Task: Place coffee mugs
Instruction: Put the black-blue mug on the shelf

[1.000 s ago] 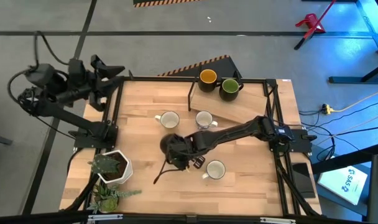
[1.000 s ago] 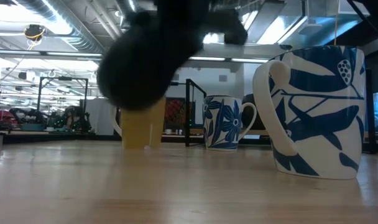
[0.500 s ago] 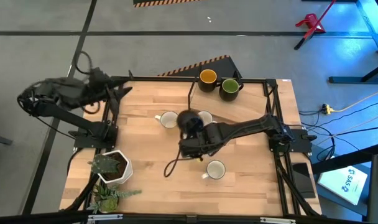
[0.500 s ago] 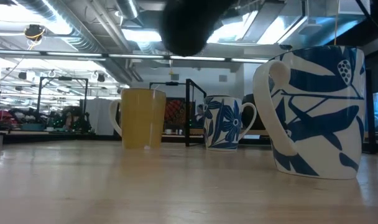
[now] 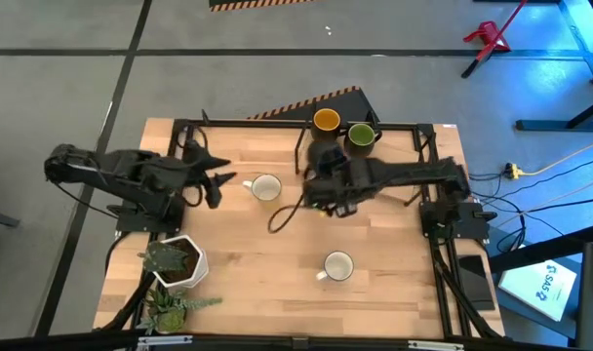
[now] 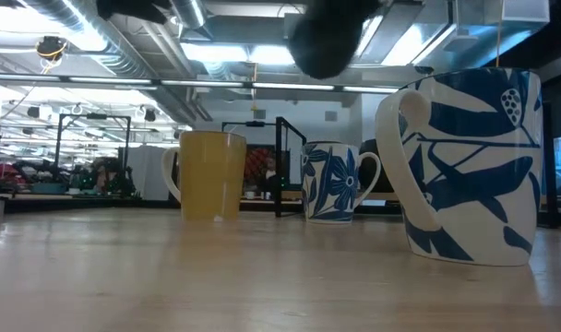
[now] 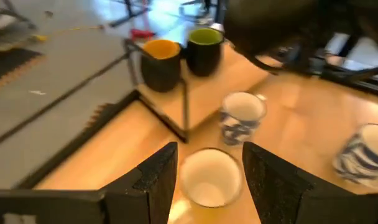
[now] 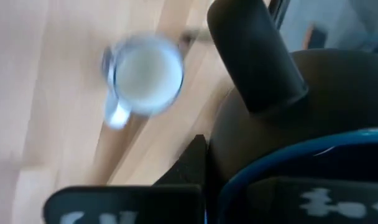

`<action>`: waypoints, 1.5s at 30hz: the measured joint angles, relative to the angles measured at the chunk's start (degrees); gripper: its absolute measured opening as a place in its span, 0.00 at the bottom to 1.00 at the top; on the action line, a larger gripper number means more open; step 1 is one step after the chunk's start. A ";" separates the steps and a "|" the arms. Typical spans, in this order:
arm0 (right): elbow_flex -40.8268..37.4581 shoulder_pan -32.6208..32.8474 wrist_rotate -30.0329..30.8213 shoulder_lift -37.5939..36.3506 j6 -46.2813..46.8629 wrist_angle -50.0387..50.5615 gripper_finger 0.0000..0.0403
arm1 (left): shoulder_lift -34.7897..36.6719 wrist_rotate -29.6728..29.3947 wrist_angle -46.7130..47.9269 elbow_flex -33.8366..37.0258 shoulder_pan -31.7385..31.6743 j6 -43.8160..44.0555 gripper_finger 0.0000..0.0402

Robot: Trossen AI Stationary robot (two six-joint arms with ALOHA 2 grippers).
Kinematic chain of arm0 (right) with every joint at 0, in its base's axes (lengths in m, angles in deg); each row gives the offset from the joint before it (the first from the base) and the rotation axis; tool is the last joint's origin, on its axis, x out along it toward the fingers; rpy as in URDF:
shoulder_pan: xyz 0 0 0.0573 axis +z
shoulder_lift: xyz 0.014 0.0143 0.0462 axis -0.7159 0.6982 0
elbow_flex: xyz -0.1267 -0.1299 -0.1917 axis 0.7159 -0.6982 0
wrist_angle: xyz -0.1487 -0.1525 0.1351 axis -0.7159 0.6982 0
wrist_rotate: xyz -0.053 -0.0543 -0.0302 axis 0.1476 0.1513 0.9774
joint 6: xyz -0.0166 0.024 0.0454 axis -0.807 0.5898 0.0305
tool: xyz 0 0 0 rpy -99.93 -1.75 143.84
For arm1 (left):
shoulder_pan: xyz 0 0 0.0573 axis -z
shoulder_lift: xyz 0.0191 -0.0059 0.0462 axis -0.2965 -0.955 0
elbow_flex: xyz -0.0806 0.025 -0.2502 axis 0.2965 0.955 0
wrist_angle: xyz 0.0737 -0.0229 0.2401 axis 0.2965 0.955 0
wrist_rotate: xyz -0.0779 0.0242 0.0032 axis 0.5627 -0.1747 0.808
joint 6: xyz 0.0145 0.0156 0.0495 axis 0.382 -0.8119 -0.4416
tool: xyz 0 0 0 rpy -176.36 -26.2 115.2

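Left pincer [image 5: 218, 181]: I see it part open, just left of the yellow mug [image 5: 265, 187].
Right pincer [image 5: 319, 187]: I cannot tell its state; it hides the middle mug [image 7: 241, 116].
Near mug [image 5: 337, 265]: alone on the bench [image 5: 248, 263].

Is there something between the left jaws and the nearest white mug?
Nothing visible. The left gripper is open, facing the white mug, with bare table between them. In the left wrist view the mug shows between the jaws. The right gripper is farther back.
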 joint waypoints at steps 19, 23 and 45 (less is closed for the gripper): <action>-46.71 -6.89 -15.19 -26.74 13.21 -0.04 0.01 | -0.10 20.32 -8.59 -11.83 -6.71 -1.73 0.44; -46.73 -6.87 -15.20 -26.73 11.78 -0.06 0.01 | -2.05 20.01 -8.56 -21.67 -6.75 -5.15 0.44; -54.99 -28.50 -24.93 -27.87 -15.96 -7.61 0.01 | -4.78 19.76 -0.93 -25.14 -6.75 -9.60 0.44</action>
